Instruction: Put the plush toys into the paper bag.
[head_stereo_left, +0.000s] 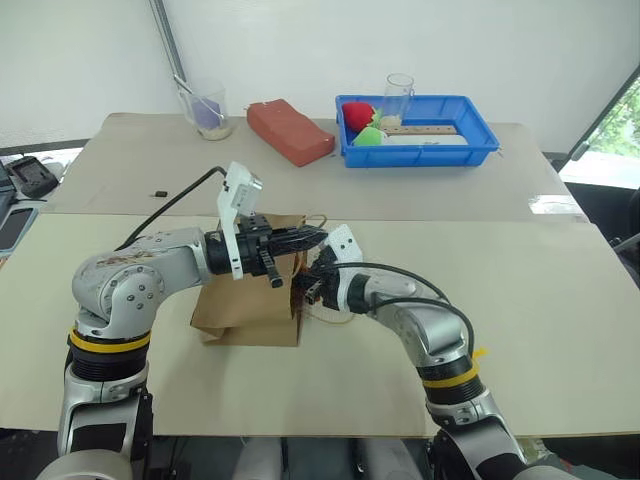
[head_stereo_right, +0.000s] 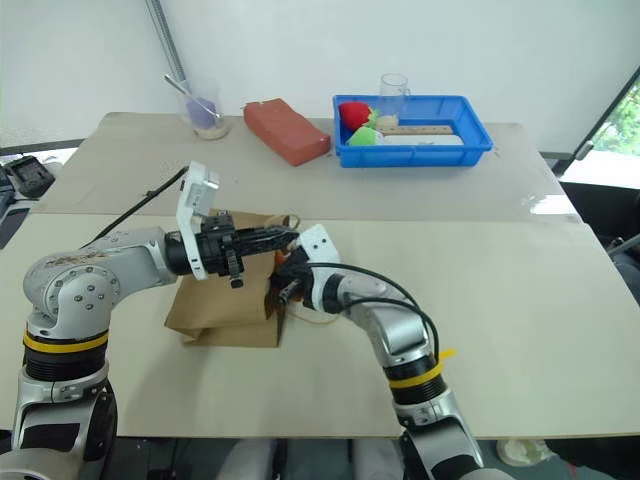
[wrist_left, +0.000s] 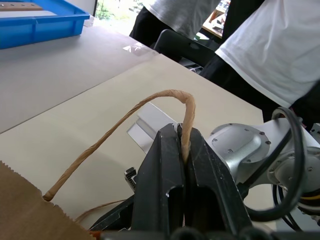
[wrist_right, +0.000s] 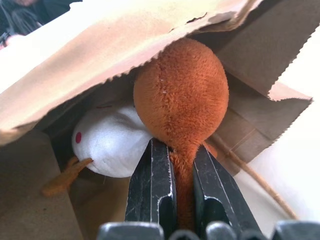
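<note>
Though half inside paper bag (wrist_right: 75, 45), white plush toy (wrist_right: 107, 145) partly hidden.

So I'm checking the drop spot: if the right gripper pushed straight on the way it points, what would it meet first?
Probably the white plush toy already lying inside the paper bag; the right gripper carries the reddish-brown plush toy at the bag's mouth. Depth is hard to judge.

Two plush toys (wrist_right: 181, 95) (wrist_right: 107, 142), one paper bag (head_stereo_left: 245, 305), two cups (head_stereo_left: 208, 110) (head_stereo_left: 397, 97)

Silver arms, yellow bands, black cables, black-fingered left claw (head_stereo_left: 312, 238), white wrist brackets
</note>
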